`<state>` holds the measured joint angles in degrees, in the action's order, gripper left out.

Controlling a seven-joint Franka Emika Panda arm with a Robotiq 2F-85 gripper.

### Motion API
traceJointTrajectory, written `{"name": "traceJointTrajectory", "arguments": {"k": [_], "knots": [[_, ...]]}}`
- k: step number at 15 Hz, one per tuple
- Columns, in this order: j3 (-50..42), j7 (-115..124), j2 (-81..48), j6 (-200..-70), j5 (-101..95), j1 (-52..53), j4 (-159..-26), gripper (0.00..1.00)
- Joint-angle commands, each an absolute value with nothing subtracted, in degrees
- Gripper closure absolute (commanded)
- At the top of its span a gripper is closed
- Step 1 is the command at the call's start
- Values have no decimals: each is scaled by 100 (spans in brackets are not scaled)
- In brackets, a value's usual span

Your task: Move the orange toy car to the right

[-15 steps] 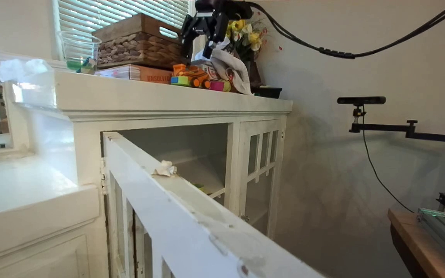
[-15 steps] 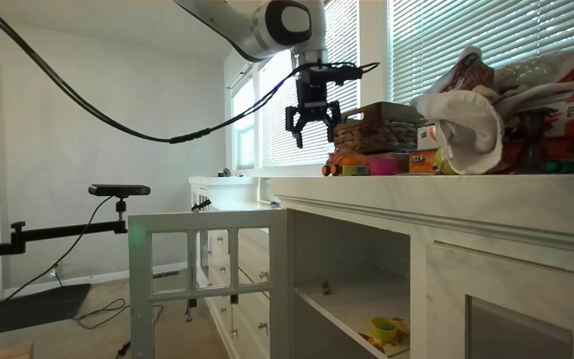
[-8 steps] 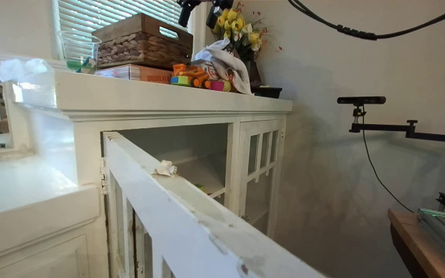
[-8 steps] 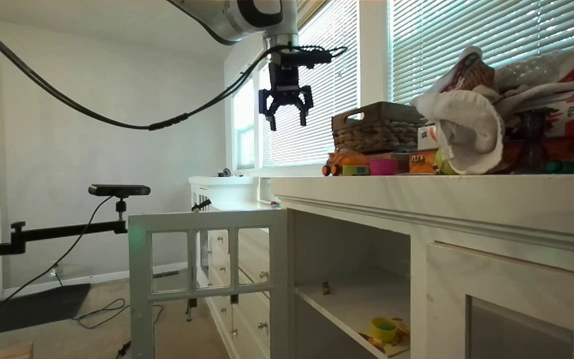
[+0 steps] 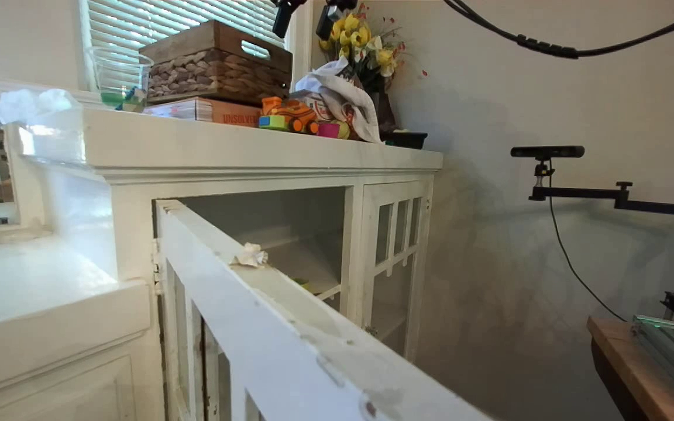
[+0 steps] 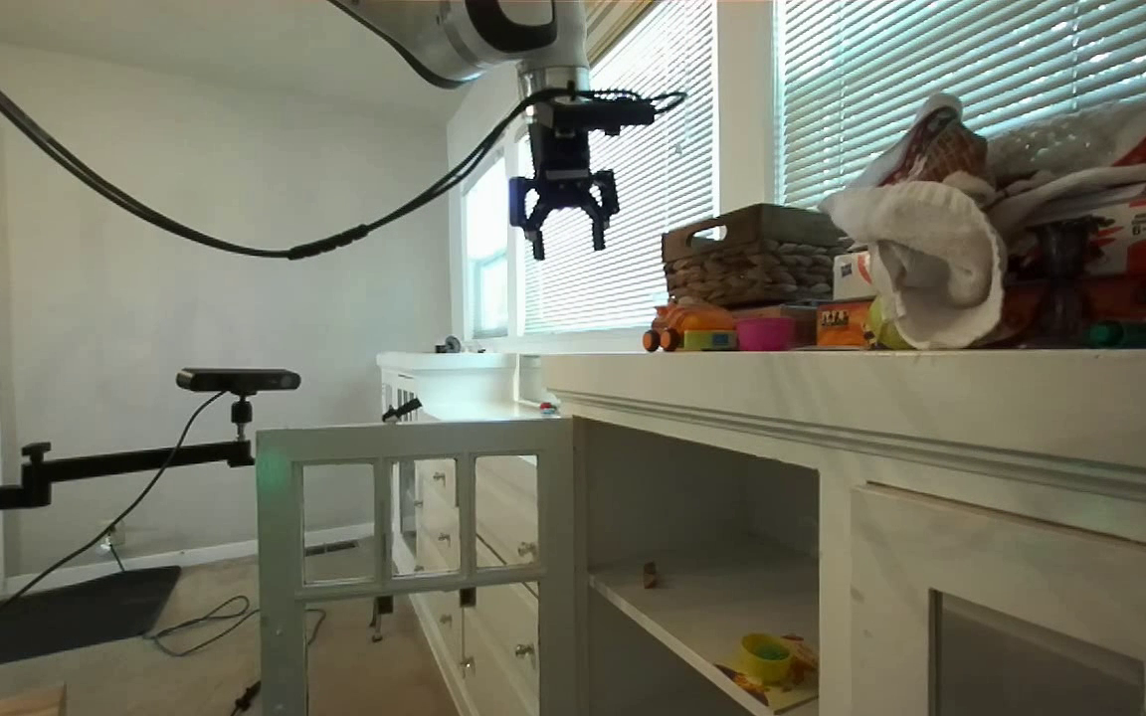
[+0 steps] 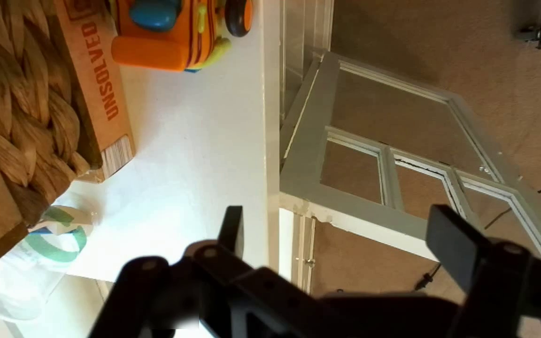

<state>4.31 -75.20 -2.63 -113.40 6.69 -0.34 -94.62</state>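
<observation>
The orange toy car (image 5: pixel 297 112) rests on top of the white cabinet near its front edge, beside a small green-and-blue block. In an exterior view its dark-wheeled orange body (image 6: pixel 694 318) sits next to a pink cup. The wrist view shows the orange toy car (image 7: pixel 150 52) at the upper left, cut off by the top edge. My gripper (image 6: pixel 569 245) hangs well above the cabinet top and off to the side of the car, pointing down. Its fingers (image 7: pixel 456 249) are spread wide with nothing between them.
A wicker basket (image 5: pixel 231 70) stands on a flat red-orange box (image 5: pixel 234 114) behind the car. A clear plastic cup (image 5: pixel 119 76) stands beside them. White cloth (image 6: pixel 936 259) is piled near the car. Below, a cabinet door (image 6: pixel 414 440) swings out into the room.
My gripper has risen and moved away from the basket and car, leftward in an exterior view, with little motion in the last half second. The car has not moved.
</observation>
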Motion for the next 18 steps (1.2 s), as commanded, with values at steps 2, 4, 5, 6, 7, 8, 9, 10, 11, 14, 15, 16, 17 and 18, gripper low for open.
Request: {"name": "traceJointTrajectory", "arguments": {"k": [2, 4, 5, 6, 7, 8, 9, 10, 11, 14, 15, 16, 17, 18], "knots": [[385, -6461, -196, -11579, -18, 132, -9555, 0], [397, -5754, -43, -11616, -391, 173, -9768, 0], [406, -5349, 22, -11606, -564, 204, -9871, 0], [415, -4957, 85, -11487, -718, 239, -9983, 0], [431, -4567, 127, -11407, -820, 274, -10079, 0], [449, -4198, 173, -11272, -885, 309, -10167, 0], [457, -3941, 217, -11097, -690, 322, -10247, 0], [453, -3617, 271, -11049, -656, 336, -10357, 0], [443, -3338, 295, -10949, -624, 336, -10413, 0], [391, -2553, 447, -10725, -443, 311, -10599, 0], [364, -2314, 481, -10698, -364, 299, -10615, 0], [381, -2734, 198, -10779, -562, 334, -10348, 0], [365, -2563, 238, -10739, -550, 331, -10378, 0], [353, -2474, 269, -10726, -540, 329, -10399, 0]]}}
